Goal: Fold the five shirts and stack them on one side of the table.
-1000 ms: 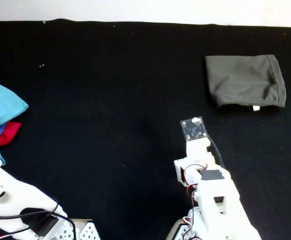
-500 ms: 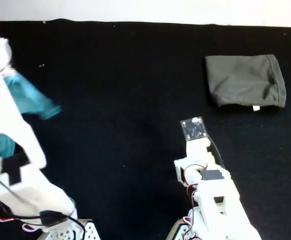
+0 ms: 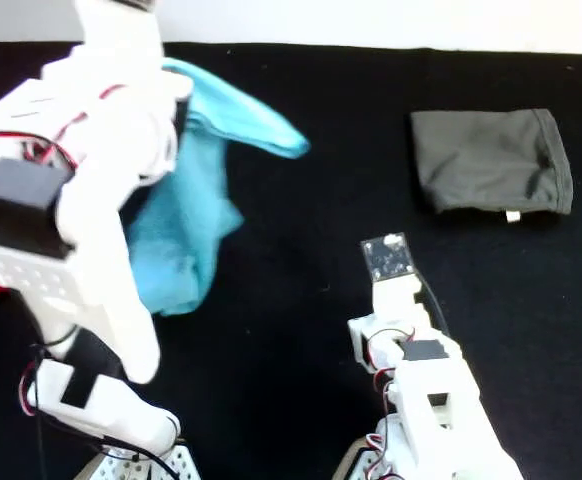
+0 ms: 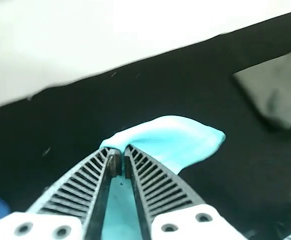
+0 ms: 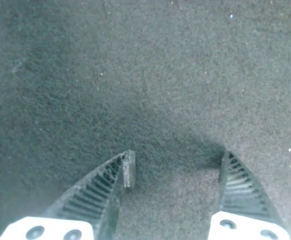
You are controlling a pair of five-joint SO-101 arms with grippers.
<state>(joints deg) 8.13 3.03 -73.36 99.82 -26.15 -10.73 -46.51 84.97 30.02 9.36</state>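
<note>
One turquoise shirt [image 4: 180, 140] clenched in left pincer [image 4: 119, 159], right pincer [image 5: 178, 167] agape; overhead, folded grey shirt [image 3: 491, 160].

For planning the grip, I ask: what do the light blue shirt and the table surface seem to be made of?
Light blue shirt: probably thin knit fabric, matte; it hangs limp in soft folds. Table surface: apparently black felt-like cloth, matte; the right wrist view shows a fuzzy, speckled nap.

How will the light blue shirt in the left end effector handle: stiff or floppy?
Probably floppy: the light blue shirt hangs in loose folds from the left end effector. Likely light too, since one small pinch holds it up.
</note>
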